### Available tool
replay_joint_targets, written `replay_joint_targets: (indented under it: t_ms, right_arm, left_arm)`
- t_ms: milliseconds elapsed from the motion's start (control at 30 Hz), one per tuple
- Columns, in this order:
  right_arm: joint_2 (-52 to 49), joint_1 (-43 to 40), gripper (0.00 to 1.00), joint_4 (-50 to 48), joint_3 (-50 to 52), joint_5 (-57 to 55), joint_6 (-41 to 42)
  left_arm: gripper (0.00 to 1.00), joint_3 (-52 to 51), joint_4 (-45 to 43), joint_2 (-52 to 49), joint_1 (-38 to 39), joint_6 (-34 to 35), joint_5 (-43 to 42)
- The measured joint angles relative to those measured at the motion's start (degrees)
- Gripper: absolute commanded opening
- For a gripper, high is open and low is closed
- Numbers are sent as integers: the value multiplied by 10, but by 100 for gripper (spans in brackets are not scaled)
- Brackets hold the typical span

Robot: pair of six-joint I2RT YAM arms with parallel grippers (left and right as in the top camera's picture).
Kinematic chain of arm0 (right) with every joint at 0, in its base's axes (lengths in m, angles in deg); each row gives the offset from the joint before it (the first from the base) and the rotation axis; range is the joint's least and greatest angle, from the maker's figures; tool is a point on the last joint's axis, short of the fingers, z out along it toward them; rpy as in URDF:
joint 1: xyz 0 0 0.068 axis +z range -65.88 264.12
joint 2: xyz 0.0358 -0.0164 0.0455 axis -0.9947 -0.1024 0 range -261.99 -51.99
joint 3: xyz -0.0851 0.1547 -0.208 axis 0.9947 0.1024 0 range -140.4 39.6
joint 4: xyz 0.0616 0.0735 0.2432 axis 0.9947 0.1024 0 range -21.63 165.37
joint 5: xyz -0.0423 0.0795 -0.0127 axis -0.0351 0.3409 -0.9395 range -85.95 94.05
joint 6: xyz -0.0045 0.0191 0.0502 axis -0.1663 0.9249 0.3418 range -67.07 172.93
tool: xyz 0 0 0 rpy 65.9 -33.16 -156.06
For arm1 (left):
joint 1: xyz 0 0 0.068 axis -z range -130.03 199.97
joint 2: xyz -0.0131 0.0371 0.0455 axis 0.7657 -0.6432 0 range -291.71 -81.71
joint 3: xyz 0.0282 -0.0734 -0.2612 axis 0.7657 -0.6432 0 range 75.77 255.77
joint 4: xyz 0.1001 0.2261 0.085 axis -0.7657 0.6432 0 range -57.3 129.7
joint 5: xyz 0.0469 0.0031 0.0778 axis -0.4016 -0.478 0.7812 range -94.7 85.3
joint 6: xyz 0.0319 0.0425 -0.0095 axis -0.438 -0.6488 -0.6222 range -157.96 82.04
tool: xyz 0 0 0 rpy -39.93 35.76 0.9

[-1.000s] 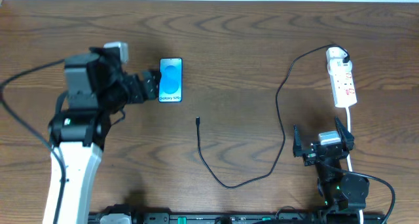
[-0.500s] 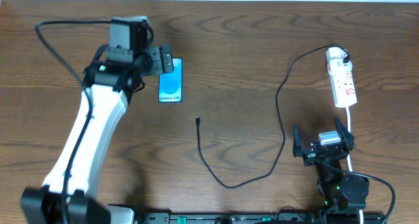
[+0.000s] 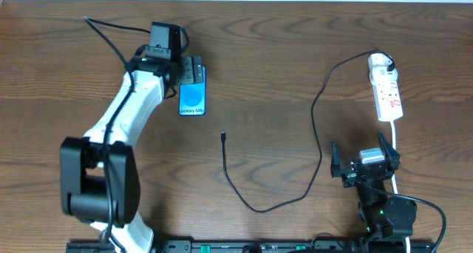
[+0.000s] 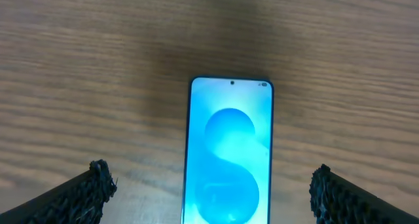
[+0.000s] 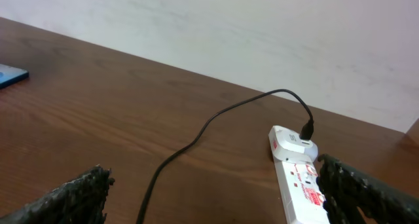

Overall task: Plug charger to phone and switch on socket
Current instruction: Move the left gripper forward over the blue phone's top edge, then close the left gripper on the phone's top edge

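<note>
The surface is showing matt wood grain; the phone is gleaming glossy; the socket is looking smooth plastic; the left tool is showing rough pads.

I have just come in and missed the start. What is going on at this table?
The left gripper hangs open over the phone, which lies flat, screen lit. The charger is plugged into the socket, but its tip lies loose on the table. The right gripper is open near the socket, holding nothing.
</note>
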Motion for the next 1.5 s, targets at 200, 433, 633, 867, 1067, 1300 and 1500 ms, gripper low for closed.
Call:
replay_joint_targets:
  t_ms: [200,433,633,867,1067,1300,1500]
  right_arm:
    - [0,0,99,0,0,0,0]
    - [0,0,99,0,0,0,0]
    - [0,0,99,0,0,0,0]
    - [0,0,99,0,0,0,0]
    - [0,0,99,0,0,0,0]
    - [0,0,99,0,0,0,0]
    - [0,0,99,0,0,0,0]
  left_arm:
    - [98,0,-34,-60,0,2,0]
    - [98,0,-48,-118,4,6,0]
    - [98,0,-50,-123,27,12,1]
    - [98,0,-50,-124,38,12,18]
    - [98,6,-51,-138,38,13,30]
    - [98,20,-37,-146,38,15,30]
    - [98,28,-4,-146,38,23,27]
